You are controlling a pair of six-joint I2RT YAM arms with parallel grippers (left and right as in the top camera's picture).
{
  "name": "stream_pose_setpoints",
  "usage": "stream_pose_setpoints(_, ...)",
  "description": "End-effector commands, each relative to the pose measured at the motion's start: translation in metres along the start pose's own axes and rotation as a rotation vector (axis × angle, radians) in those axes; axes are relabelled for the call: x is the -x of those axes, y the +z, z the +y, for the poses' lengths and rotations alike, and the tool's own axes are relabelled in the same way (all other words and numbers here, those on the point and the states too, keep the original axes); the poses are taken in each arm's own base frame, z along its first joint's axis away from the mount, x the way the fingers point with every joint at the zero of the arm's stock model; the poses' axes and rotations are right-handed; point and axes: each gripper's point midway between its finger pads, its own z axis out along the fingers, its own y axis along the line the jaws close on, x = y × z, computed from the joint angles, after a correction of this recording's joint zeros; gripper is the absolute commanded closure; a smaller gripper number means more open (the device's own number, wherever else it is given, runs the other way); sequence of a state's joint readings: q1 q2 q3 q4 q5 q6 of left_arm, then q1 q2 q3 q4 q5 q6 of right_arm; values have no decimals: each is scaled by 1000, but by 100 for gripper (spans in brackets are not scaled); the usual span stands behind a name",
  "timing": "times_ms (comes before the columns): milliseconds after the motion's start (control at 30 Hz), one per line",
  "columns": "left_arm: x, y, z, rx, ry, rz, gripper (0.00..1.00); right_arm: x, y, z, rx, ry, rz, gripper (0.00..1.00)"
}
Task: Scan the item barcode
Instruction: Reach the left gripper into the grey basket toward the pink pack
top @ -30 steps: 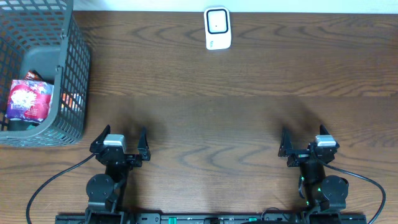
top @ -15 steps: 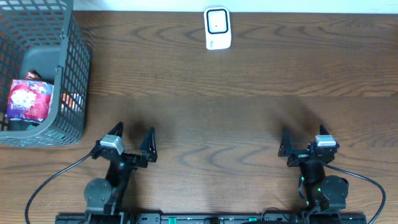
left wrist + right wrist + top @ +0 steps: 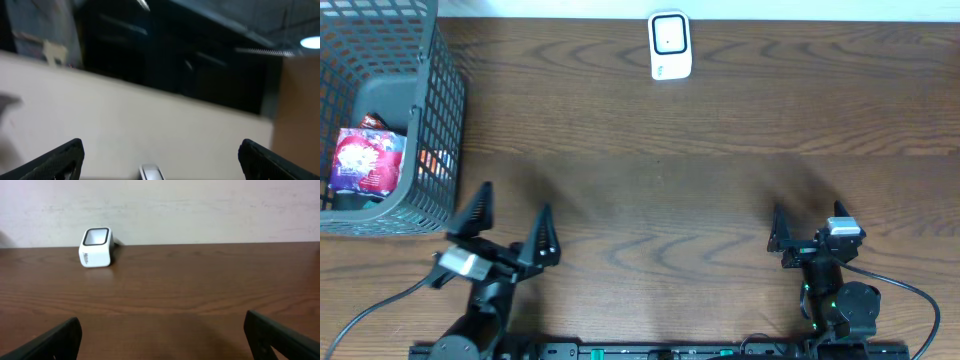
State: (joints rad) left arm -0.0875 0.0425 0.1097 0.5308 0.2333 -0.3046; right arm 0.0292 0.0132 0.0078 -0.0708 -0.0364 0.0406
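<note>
Dark wood bench [image 3: 660,150]: a red-and-purple packet [image 3: 365,160] lies inside the grey wire basket [image 3: 442,110] at the far left corner. The white scanner [image 3: 669,45] sits mid-way along the far edge. Near the front edge, the left gripper [image 3: 513,208] and right gripper [image 3: 807,215] stand wide open, gripping nothing.

- The basket [image 3: 440,130] runs off the overhead view's left and top edges.
- Its mesh half hides an orange packet [image 3: 435,160].
- The left wrist view is blurred throughout.
</note>
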Motion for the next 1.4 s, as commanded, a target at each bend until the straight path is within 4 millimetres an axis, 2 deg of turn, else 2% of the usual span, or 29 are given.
stream_pose_setpoints(0, 60, 20, 2, 91, 158, -85, 2, -1, 0, -2, -7, 7, 3, 1)
stream_pose_setpoints(100, 70, 44, 21, 215, 177, -26, 2, -1, 0, -2, -7, 7, 3, 1)
stream_pose_setpoints(267, 81, 81, 86, 602, 215, 125, 2, -2, 0, -2, -7, 7, 4, 1)
stream_pose_setpoints(400, 102, 134, 109, 705, 423, 300, 2, -1, 0, -2, -7, 7, 3, 1)
stream_pose_setpoints(467, 115, 147, 131, 808, 474, 369, 2, -2, 0, -2, -7, 7, 4, 1)
stream_pose_setpoints(500, 125, 152, 150, 901, 498, 410, 2, -1, 0, -2, -7, 7, 3, 1)
stream_pose_setpoints(600, 138, 154, 195, 1057, 532, 549, 2, -2, 0, -2, -7, 7, 4, 1)
stream_pose_setpoints(667, 138, 143, 223, 1144, 535, 666, 2, -1, 0, -2, -7, 7, 3, 1)
stream_pose_setpoints(767, 125, 123, 258, 1228, 523, 835, 2, -1, 0, -2, -7, 7, 3, 1)
stream_pose_setpoints(833, 110, 111, 274, 1262, 515, 916, 2, -1, 0, -2, -7, 7, 3, 1)
stream_pose_setpoints(967, 71, 79, 286, 1281, 485, 1139, 2, -1, 0, -2, -7, 7, 3, 1)
stream_pose_setpoints(1100, 46, 85, 280, 1180, 407, 1193, 2, -1, 0, -2, -7, 7, 3, 1)
stream_pose_setpoints(1233, 55, 101, 286, 1178, 409, 1093, 2, -1, 0, -2, -7, 7, 3, 1)
stream_pose_setpoints(1367, 62, 101, 296, 1288, 267, 937, 2, -1, 0, -2, -7, 7, 3, 1)
